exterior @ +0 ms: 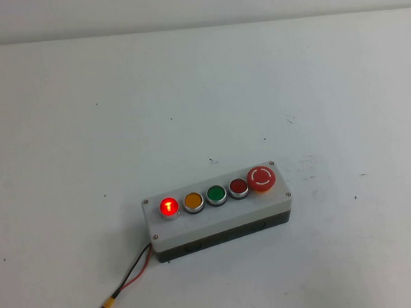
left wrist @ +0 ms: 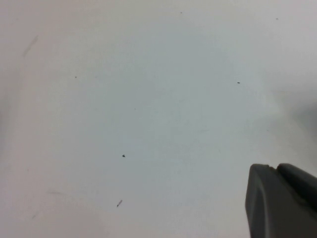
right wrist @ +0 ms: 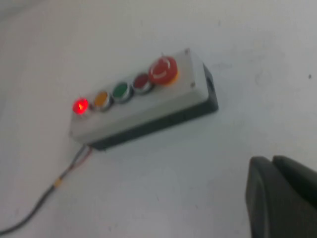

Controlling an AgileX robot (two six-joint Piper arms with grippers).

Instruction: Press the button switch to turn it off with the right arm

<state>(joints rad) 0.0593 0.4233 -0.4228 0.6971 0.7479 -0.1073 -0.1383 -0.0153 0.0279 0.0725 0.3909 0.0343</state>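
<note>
Right gripper [right wrist: 282, 198] fills my wrist view's corner, off the box, fingers: I cannot tell | left gripper [left wrist: 280, 201] over bare bench [exterior: 85, 119], likewise unclear | button switch [exterior: 169, 206] glows at grey box's [exterior: 223, 219] end | step: approach; next, I bring a fingertip down on it.

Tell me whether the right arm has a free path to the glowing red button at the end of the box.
Probably yes. The button switch glows uncovered on the grey box, nothing above it. The right gripper hangs off to one side, above the table. The left gripper is over bare table, elsewhere.
</note>
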